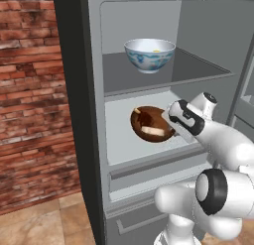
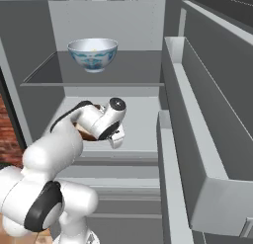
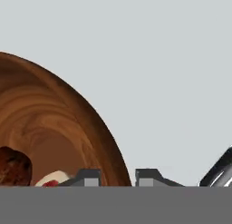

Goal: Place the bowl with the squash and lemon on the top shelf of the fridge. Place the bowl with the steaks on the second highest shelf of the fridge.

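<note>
Brown bowl with the steaks (image 1: 151, 124) on second highest shelf (image 1: 119, 135), tool (image 3: 118, 177) fingers straddling its rim, clamped

Glossy white rounded arm segments, dark joint bands; small dark pincer (image 3: 118, 177) tips

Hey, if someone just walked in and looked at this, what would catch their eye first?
The white-and-blue bowl sitting alone on the dark top shelf of the open fridge. Below it, the pincer straddles the rim of the brown wooden bowl, tilted over the pale second shelf.
</note>
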Tool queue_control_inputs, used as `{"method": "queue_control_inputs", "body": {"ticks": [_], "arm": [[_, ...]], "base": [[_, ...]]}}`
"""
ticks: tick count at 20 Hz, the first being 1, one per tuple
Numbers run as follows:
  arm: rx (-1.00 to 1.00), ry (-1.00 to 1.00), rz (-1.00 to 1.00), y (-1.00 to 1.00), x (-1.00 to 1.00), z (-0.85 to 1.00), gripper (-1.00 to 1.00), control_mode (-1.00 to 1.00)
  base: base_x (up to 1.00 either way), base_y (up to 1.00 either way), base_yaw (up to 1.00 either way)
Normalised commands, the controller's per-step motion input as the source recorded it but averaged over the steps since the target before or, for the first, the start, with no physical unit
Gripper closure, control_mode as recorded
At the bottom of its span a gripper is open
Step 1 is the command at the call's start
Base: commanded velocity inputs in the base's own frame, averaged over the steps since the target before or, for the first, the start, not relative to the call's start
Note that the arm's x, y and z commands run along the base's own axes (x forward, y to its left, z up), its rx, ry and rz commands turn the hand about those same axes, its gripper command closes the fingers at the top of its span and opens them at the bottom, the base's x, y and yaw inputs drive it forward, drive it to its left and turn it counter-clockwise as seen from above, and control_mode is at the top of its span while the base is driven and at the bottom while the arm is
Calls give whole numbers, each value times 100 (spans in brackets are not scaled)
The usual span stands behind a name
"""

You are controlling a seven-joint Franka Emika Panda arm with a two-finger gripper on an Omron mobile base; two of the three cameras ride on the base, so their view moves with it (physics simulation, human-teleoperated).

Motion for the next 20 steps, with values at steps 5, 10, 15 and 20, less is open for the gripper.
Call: {"method": "queue_control_inputs", "body": {"ticks": [5, 10, 15, 20], "arm": [[0, 0, -4, -3, 54, -36, 100, -100], [2, -5, -1, -2, -12, 6, -100, -100], [5, -27, 0, -1, -59, 55, -100, -100], [1, -44, 0, 0, -99, 91, -100, -100]], "base": [[0, 0, 0], [0, 0, 0], [0, 0, 0], [0, 0, 0]]}}
